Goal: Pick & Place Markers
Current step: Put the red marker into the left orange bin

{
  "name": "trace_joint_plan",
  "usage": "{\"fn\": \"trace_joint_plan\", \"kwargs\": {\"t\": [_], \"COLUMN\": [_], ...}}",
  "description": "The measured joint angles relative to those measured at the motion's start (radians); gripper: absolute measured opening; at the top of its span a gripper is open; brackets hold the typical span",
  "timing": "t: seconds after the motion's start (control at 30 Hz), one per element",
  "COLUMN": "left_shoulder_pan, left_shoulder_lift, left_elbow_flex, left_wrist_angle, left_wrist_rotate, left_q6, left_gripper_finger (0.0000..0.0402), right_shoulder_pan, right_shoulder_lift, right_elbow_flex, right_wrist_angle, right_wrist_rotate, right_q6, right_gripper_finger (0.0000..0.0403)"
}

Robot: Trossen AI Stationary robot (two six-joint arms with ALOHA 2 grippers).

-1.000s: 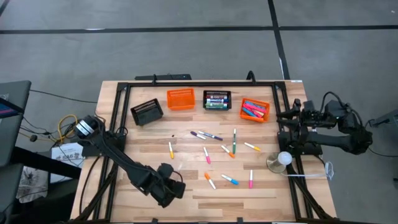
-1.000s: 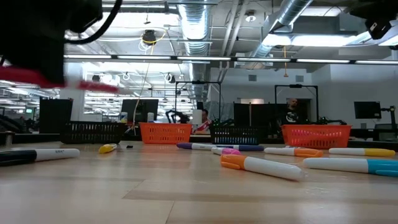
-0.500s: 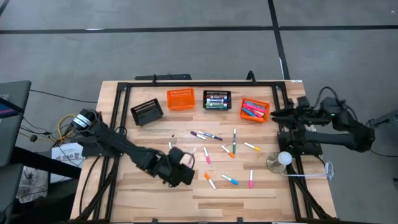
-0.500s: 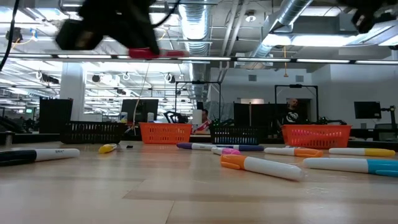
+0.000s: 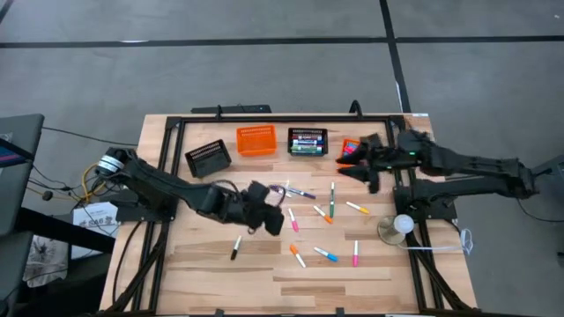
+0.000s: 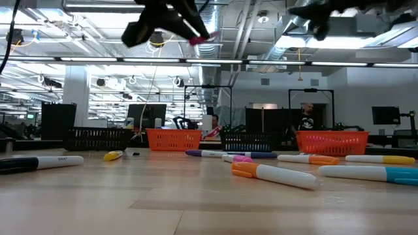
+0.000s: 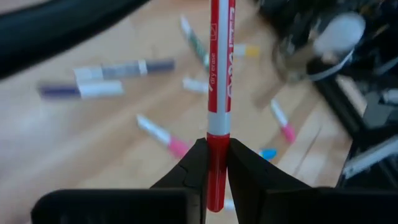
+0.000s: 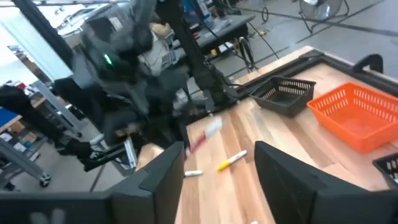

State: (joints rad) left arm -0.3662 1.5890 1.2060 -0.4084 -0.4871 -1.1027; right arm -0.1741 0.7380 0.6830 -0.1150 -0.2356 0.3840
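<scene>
High view: the left gripper (image 5: 275,197) hangs over the middle of the wooden table (image 5: 203,264), its fingers pinched tight on a red marker (image 7: 220,93), which points straight out ahead of them. Just beyond that gripper lie the loose markers (image 5: 319,216), scattered toward the right arm; a single dark marker (image 5: 236,247) lies apart, on its near side. The right gripper (image 5: 363,164) hovers at the far right orange basket (image 5: 352,146), fingers spread and holding nothing. That basket contains more markers, as does the black basket (image 5: 307,142) beside it. An empty orange basket (image 5: 256,140) and another black basket (image 5: 209,158) stand farther along the same row.
</scene>
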Motion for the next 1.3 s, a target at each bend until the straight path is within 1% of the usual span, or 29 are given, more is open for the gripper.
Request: {"fn": "trace_joint_plan", "kwargs": {"t": [0.13,0.23,0.37,0.47,0.57,0.67,0.87,1.03,1.17,1.3], "left_shoulder_pan": [0.028,0.052,0.080,0.110,0.150,0.194,0.299,0.370,0.424,0.508], "left_shoulder_lift": [-0.095,-0.161,-0.211,-0.230,-0.234,-0.234,-0.234,-0.234,-0.235,-0.234], "left_elbow_flex": [0.000,0.001,0.001,0.001,0.001,0.001,0.001,0.001,0.001,-0.001], "left_wrist_angle": [0.004,0.016,0.017,0.019,0.018,0.017,0.017,0.017,0.007,-0.070], "left_wrist_rotate": [-0.089,-0.112,-0.142,-0.152,-0.157,-0.156,-0.083,-0.008,-0.004,-0.002], "left_q6": [0.083,0.145,0.214,0.264,0.319,0.370,0.460,0.516,0.613,0.707], "left_gripper_finger": [0.0039,0.0043,0.0041,0.0039,0.0042,0.0042,0.0040,0.0040,0.0038,0.0040], "right_shoulder_pan": [-0.012,-0.014,-0.032,-0.059,-0.085,-0.103,-0.134,-0.181,-0.221,-0.266], "right_shoulder_lift": [0.128,0.222,0.343,0.433,0.510,0.568,0.646,0.673,0.674,0.667], "right_elbow_flex": [-0.001,-0.001,0.000,0.003,0.036,0.081,0.177,0.217,0.219,0.219], "right_wrist_angle": [0.156,0.321,0.541,0.641,0.684,0.687,0.699,0.696,0.693,0.692], "right_wrist_rotate": [-0.007,-0.034,-0.083,-0.129,-0.181,-0.221,-0.267,-0.303,-0.341,-0.414], "right_q6": [0.001,0.001,0.034,0.072,0.095,0.096,0.079,0.056,0.053,0.053], "right_gripper_finger": [0.0220,0.0241,0.0250,0.0250,0.0250,0.0250,0.0250,0.0250,0.0250,0.0250]}}
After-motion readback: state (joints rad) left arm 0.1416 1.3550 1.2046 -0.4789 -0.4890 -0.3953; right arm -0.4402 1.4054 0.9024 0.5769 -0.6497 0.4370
